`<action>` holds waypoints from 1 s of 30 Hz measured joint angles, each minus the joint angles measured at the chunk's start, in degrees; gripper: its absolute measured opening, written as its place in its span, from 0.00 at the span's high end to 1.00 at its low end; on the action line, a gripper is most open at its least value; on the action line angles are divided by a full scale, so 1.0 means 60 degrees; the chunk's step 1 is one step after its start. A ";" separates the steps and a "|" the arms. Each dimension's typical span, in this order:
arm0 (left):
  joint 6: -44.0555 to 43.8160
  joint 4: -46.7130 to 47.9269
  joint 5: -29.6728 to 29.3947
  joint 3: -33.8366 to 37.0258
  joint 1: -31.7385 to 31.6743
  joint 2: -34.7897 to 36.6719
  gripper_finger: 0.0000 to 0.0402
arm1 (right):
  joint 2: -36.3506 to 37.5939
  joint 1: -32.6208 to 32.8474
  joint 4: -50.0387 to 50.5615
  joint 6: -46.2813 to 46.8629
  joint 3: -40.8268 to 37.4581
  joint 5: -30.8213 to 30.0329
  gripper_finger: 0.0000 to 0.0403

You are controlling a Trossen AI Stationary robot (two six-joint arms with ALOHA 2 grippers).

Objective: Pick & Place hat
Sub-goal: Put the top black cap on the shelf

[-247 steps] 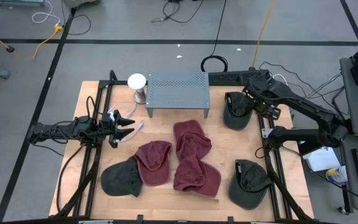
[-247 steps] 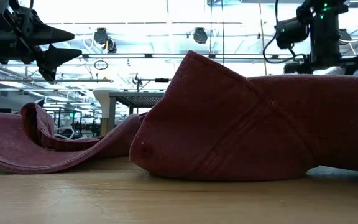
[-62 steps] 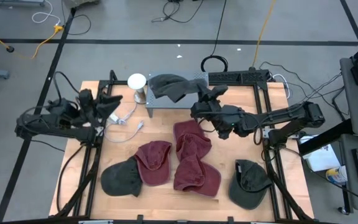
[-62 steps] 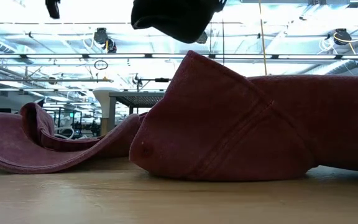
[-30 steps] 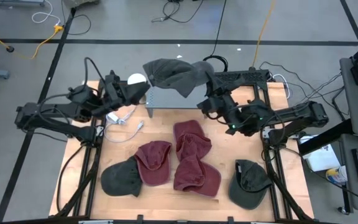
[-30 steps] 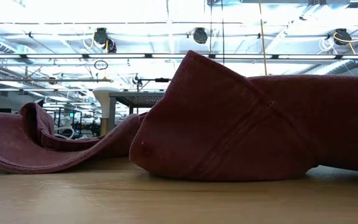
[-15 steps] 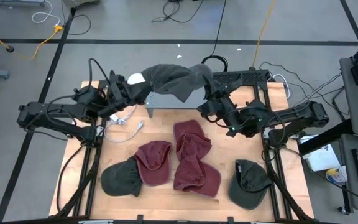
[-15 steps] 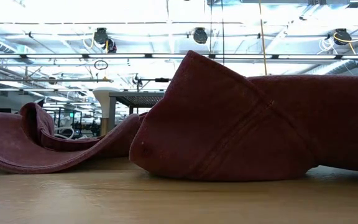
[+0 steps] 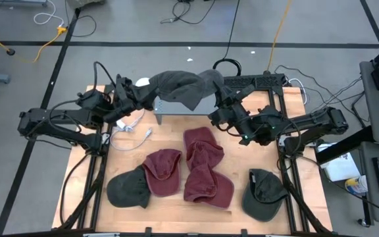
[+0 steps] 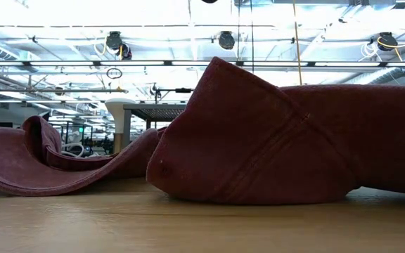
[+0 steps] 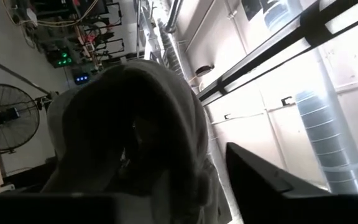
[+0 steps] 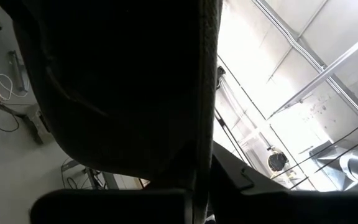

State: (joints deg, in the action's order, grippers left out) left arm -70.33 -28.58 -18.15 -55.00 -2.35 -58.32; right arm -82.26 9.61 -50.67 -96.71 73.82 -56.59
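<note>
Workshop w/ grey floor, cables and taped lines around a wooden table (image 9: 242, 197); low view looks across it to bright ceiling lights and ducting. At the table's far edge sits a grey perforated rack (image 9: 189, 105), w/ a white round-topped stand (image 9: 142, 84) just beside it, partly hidden. A dark grey hat (image 9: 183, 87) is held up over the rack, stretched between both arms. Right claw (image 9: 220, 100) is clenched on the hat's right end; right wrist view is mostly filled by dark fabric pinched at the fingers. Left claw (image 9: 149, 99) is at the hat's left end, fabric draped over it; left wrist view shows the hat (image 11: 135, 130) right in front of the fingers, but can't tell if they're gripping it or parted. On the table nearer the front: three red hats (image 9: 196, 164) in an overlapping pile, one dark hat (image 9: 127, 187) touching the pile's left side, another dark hat (image 9: 263, 191) apart at right. No readable brand, label or writing on any hat or the rack.
</note>
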 joint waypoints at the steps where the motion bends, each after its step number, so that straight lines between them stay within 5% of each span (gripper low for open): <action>1: -0.0062 -0.0007 -0.0003 0.0000 0.0000 0.0003 0.73 | 0.0000 0.0000 -0.0002 -0.0002 0.0000 -0.0009 0.96; 6: 0.0078 -0.0029 -0.0068 0.0000 0.0000 0.0003 0.95 | 0.0000 0.0000 0.0193 0.0003 0.0000 -0.0131 0.92; 13: 0.0315 -0.0265 -0.0478 0.0007 -0.0127 0.0000 0.96 | 0.0182 0.0167 0.1803 0.1315 0.0000 -0.0626 0.87; 21: 0.0139 -0.0531 -0.0095 0.0007 -0.0833 0.0003 0.96 | 0.0688 0.1078 0.2917 0.2975 0.0000 -0.1210 0.66; 30: 0.0400 -0.0535 0.0401 0.0004 -0.1524 0.0003 0.96 | 0.1725 0.2104 0.5339 0.7025 0.0004 -0.2371 0.49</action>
State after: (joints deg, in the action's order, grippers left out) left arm -67.92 -31.79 -15.75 -54.98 -11.50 -58.30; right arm -71.91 22.23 -18.64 -54.56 73.84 -70.82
